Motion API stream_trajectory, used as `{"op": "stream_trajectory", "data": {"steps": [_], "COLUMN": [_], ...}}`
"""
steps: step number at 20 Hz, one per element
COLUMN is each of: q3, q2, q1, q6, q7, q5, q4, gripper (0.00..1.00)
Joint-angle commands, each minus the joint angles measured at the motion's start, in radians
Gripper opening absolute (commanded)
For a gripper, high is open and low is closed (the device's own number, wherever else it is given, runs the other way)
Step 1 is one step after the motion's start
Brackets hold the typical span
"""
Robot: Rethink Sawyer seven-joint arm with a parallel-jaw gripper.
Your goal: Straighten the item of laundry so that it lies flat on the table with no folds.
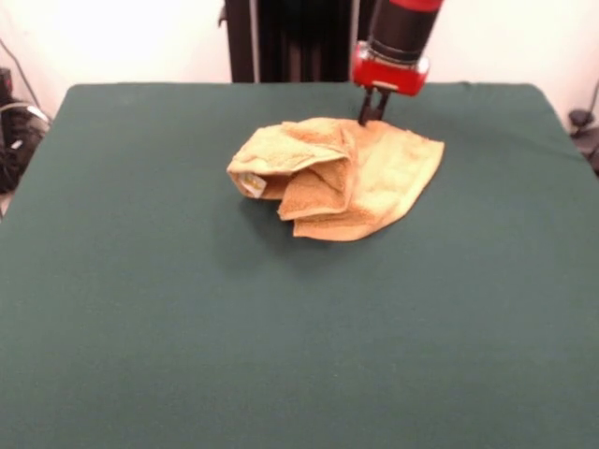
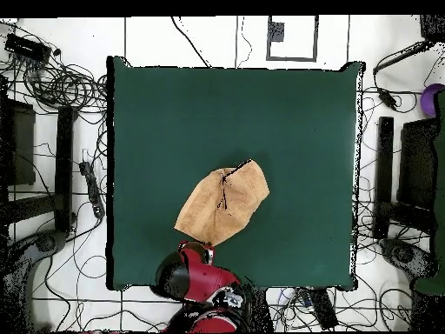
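The orange-tan towel lies crumpled near the middle of the dark green table. Its left part is folded over itself in thick layers, and its right part lies flatter. My gripper comes down from the red wrist at the towel's far edge. Its fingers are close together and pinch that edge at table height. In the overhead view the towel is a lumpy oval on the table, and the gripper is at the towel corner nearest the robot base, mostly hidden under the red arm.
The black pedestal stands behind the table's far edge. Cables and equipment lie on the floor around the table. Green cloth stretches wide on all sides of the towel.
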Motion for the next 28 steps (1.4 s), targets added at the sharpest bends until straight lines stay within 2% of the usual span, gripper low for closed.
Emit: {"op": "stream_trajectory", "data": {"steps": [1, 10, 20, 24, 28], "q3": [0.226, 0.297, 0.291, 0.29, 0.223], "q2": [0.069, 0.061, 0.003, -0.016, -0.015], "q1": [0.122, 0.133, 0.232, 0.247, 0.301], "q6": [-0.043, -0.056, 0.046, 0.073, 0.121], "q7": [0.534, 0.652, 0.748, 0.754, 0.69], "q5": [0.228, 0.264, 0.36, 0.383, 0.399], "q4": [0.087, 0.102, 0.088, 0.088, 0.066], "gripper": [0.0, 0.0, 0.0, 0.0, 0.0]}}
